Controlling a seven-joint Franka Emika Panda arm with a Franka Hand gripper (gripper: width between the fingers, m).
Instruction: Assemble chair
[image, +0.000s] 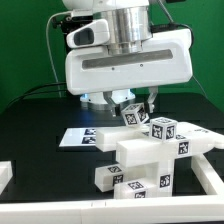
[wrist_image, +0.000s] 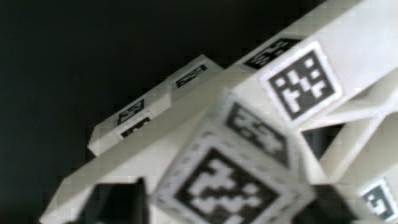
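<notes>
A small white tagged block (image: 134, 115) sits tilted between the fingertips of my gripper (image: 133, 107), just above the back of the partly joined chair (image: 140, 162). In the wrist view the block (wrist_image: 222, 178) fills the gap of the gripper (wrist_image: 240, 206), corner up, with a dark finger (wrist_image: 114, 205) against each side. The jaws are closing on it. Behind it rise other white chair pieces with tags (wrist_image: 294, 80). The chair stands in the middle front of the table, chunky white blocks stacked in steps, with tagged cubes (image: 163, 128) on top.
The marker board (image: 80, 137) lies flat on the black table at the exterior view's left, behind the chair. Loose white pieces lie at the left edge (image: 5, 176) and at the right front (image: 210, 184). The big white robot body (image: 125, 60) hangs over the scene.
</notes>
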